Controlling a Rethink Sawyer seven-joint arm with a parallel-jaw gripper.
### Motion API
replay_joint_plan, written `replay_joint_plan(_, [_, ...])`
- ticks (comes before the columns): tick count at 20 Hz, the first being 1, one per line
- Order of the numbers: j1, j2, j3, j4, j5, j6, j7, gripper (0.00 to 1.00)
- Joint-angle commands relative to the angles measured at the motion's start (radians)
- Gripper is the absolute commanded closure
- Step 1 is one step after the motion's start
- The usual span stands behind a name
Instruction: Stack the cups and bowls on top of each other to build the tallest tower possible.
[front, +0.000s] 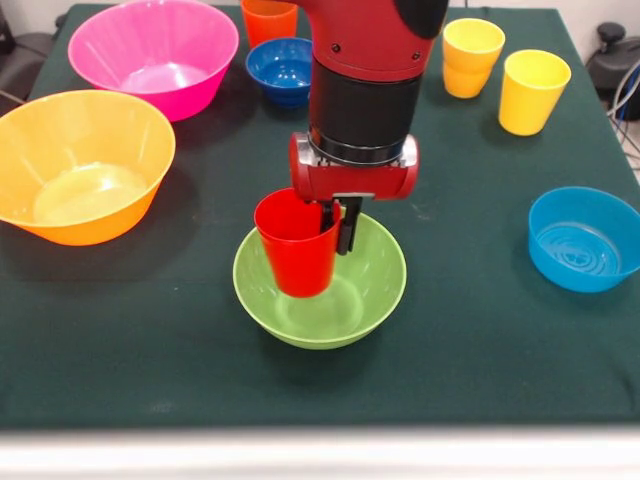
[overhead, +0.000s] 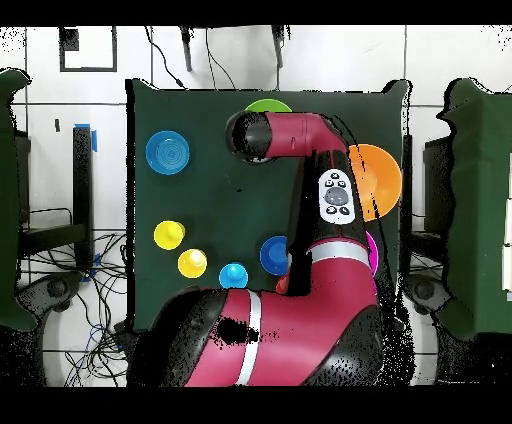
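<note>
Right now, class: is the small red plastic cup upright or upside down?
Upright. In the front view the red plastic cup has its wide open mouth on top, narrow base inside the green plastic bowl, the pincer gripping its rim.

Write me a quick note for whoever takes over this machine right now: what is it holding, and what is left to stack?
Gripper: shut on red cup, held upright and low in the green bowl.
Loose on the table: pink bowl, orange bowl, dark blue bowl, light blue bowl, orange cup, two yellow cups.
Done: nothing else stacked.
Left: release the red cup, then stack the rest.
</note>
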Motion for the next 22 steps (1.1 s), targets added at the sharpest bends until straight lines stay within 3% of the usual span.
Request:
replay_joint_plan(1, [0.018,-0.021,0.029,-0.038,0.015,0.113,0.049,1.00])
replay_joint_plan(8, [0.030,-0.031,0.022,-0.019,0.027,0.107,0.067,1.00])
replay_joint_plan(22, [0.039,0.049,0.019,-0.110,0.015,0.096,0.065,1.00])
